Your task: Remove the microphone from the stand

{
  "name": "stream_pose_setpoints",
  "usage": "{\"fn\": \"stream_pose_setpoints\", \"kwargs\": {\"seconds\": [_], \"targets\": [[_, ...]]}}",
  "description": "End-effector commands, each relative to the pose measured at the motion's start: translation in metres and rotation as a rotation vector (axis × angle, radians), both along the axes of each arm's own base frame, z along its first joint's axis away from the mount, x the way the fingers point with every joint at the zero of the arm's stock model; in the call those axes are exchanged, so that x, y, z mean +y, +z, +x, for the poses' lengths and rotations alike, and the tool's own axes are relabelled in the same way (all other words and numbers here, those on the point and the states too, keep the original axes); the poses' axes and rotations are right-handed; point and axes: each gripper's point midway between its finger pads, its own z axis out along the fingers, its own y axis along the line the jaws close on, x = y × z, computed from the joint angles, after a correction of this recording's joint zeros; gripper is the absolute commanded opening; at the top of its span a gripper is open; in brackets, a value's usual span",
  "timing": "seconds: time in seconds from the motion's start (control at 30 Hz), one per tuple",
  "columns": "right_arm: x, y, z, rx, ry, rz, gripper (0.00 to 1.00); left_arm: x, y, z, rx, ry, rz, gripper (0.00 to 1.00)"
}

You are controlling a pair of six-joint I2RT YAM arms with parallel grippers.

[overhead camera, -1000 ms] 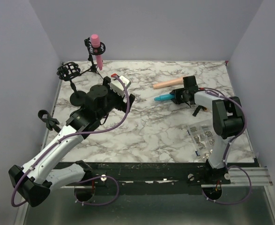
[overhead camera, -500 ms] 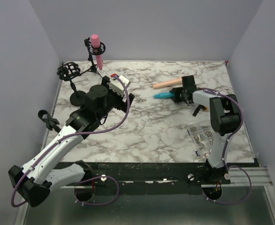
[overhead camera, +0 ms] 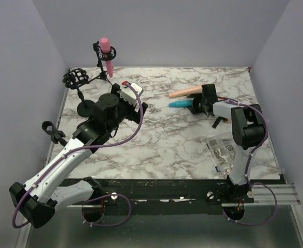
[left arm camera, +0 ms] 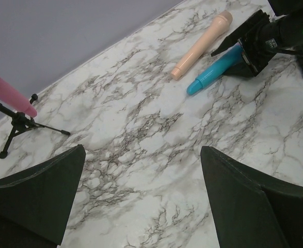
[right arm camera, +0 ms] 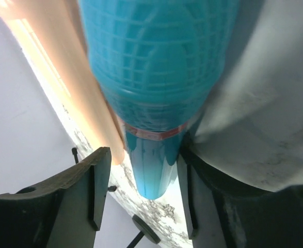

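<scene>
R jaws eased apart round blue mic [overhead camera: 179, 105], arm [overhead camera: 246, 132] stretched low, L jaws spread wide

Blue microphone [right arm camera: 156, 67] — peach microphone [right arm camera: 71, 77] just beside

top external: high behind the arm bases, looking down on the whole table [overhead camera: 166, 147] | left wrist: low over left gripper [left arm camera: 141, 155], mid-range, blue microphone [left arm camera: 216, 70] ahead-right | right wrist: right gripper [right arm camera: 141, 165] hard against, seemingly, that same microphone, blurred | shared: all three
</scene>
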Motion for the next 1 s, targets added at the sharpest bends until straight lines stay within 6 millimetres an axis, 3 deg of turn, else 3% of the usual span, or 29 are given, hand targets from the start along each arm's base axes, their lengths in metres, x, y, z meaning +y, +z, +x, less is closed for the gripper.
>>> {"fn": "stream_pose_setpoints", "kwargs": {"seconds": [0.0,0.2,0.4,0.6,0.73,0.83,0.97], "targets": [[-0.005,-0.035,-0.031,0.115,0.023,-0.018,0.63,0.003,0.007,0.004,-0.024,0.026,0.003,0.96],[-0.004,-0.023,-0.036,0.076,0.054,-0.022,0.77,0.004,0.004,0.006,-0.021,0.034,0.016,0.96],[-0.005,-0.003,-0.043,0.029,0.095,-0.052,1.00,0.005,0.002,0.009,-0.022,0.046,0.029,0.96],[-0.007,0.012,-0.063,-0.009,0.160,-0.088,1.00,0.006,-0.001,0.011,-0.016,0.055,0.039,0.96],[-0.003,0.030,-0.077,-0.083,0.307,-0.165,1.00,0.009,-0.002,0.013,-0.021,0.072,0.049,0.96],[0.006,0.058,-0.079,-0.245,0.484,-0.292,1.00,0.008,-0.002,0.013,-0.016,0.070,0.046,0.96],[0.027,0.092,-0.102,-0.444,0.701,-0.479,1.00,0.004,-0.005,0.014,0.007,0.064,0.033,0.96]]}}
